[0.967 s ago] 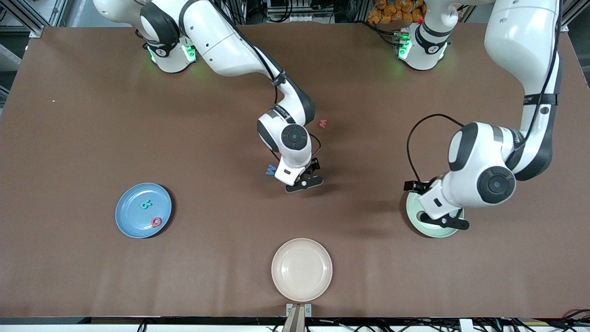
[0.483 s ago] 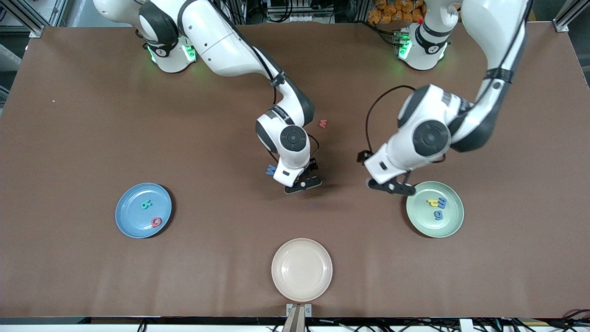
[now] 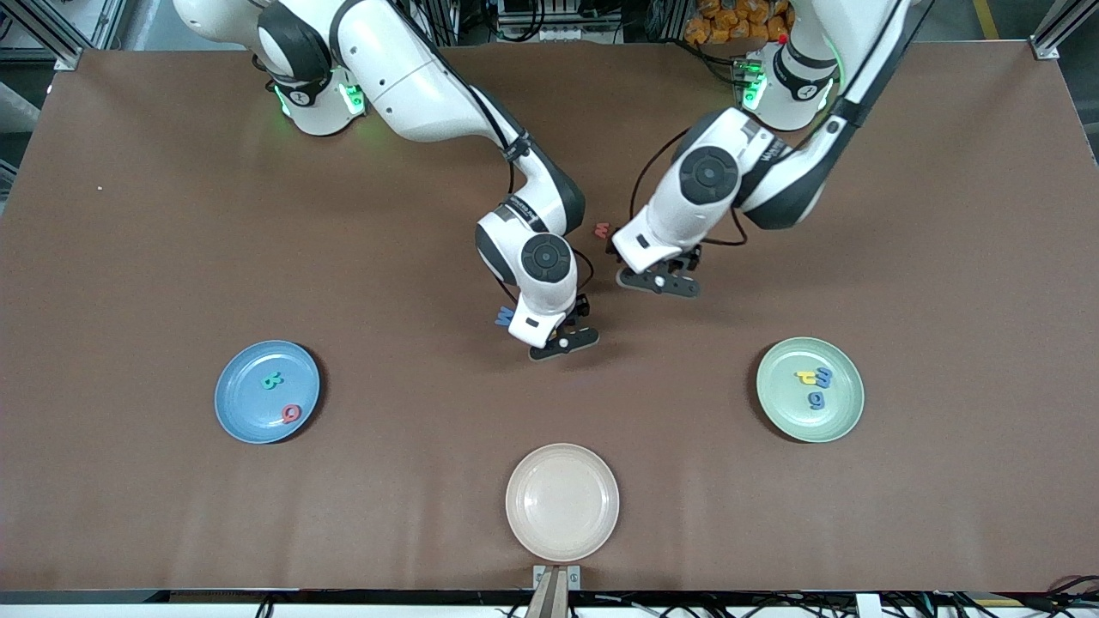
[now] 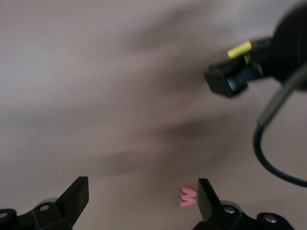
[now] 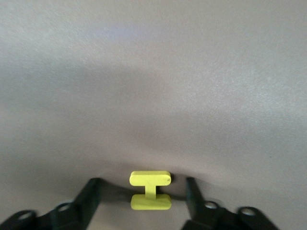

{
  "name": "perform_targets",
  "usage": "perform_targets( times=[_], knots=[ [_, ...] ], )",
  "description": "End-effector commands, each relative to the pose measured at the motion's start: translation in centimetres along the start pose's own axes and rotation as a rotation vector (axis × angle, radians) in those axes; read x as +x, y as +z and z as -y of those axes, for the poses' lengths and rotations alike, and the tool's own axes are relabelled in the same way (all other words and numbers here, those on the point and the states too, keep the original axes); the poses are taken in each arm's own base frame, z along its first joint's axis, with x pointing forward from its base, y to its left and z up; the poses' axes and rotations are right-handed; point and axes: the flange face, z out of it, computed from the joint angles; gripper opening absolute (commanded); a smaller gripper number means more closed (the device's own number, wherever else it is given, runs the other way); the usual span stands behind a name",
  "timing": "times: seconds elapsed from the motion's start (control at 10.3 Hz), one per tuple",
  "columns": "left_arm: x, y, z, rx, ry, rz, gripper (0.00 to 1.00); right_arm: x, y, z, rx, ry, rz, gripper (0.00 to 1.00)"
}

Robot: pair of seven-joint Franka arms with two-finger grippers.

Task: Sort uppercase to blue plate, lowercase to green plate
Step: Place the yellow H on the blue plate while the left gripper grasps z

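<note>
The right gripper (image 5: 144, 191), part open, straddles the yellow H (image 5: 150, 190) lying flat on the table, its crossbar in line with the fingers' reach. The left gripper (image 4: 139, 201), wide open and empty, hovers beside the red m (image 3: 602, 229).

Blue W (image 3: 504, 317) half hidden under right arm's wrist.

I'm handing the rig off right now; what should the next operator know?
Right gripper: jaws open, astride the yellow H, not yet clamped.
Left gripper: jaws open, over the table beside the red-pink m.
Done: teal R and red Q on blue plate; three lowercase letters on green plate.
Left: H and blue W to blue plate, m to green.
</note>
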Motion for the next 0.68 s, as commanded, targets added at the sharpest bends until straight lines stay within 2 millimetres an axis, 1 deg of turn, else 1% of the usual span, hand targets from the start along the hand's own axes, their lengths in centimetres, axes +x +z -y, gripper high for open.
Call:
perform_targets(
  times=[0.0, 0.1, 0.19, 0.29, 0.39, 0.48, 0.58],
  knots=[
    [-3.5, 2.5, -0.8, 0.001, 0.005, -0.011, 1.0, -0.4, -0.8, -0.1, -0.008, -0.001, 0.003, 0.0],
    [-4.9, 3.8, -1.4, 0.012, 0.042, -0.023, 1.0, -0.3, -1.2, 0.0, -0.005, -0.003, -0.001, 0.0],
    [-5.6, 4.8, -2.0, 0.037, 0.072, -0.036, 1.0, -0.2, -1.5, -0.3, -0.004, -0.004, -0.002, 0.0],
    [-6.5, 5.6, -3.4, 0.061, 0.08, -0.047, 1.0, 0.2, -2.5, -1.2, -0.009, 0.004, 0.001, 0.0],
    [-7.2, 6.5, -4.4, 0.091, 0.076, -0.062, 1.0, 1.2, -4.4, -3.5, -0.032, 0.032, 0.005, 0.0],
    [-7.7, 7.5, -5.0, 0.106, 0.059, -0.062, 1.0, 2.1, -6.5, -6.3, -0.056, 0.063, 0.013, 0.0],
    [-8.1, 8.4, -5.7, 0.095, 0.034, -0.054, 1.0, 3.1, -8.2, -9.8, -0.083, 0.078, 0.029, 0.0]
  ],
)
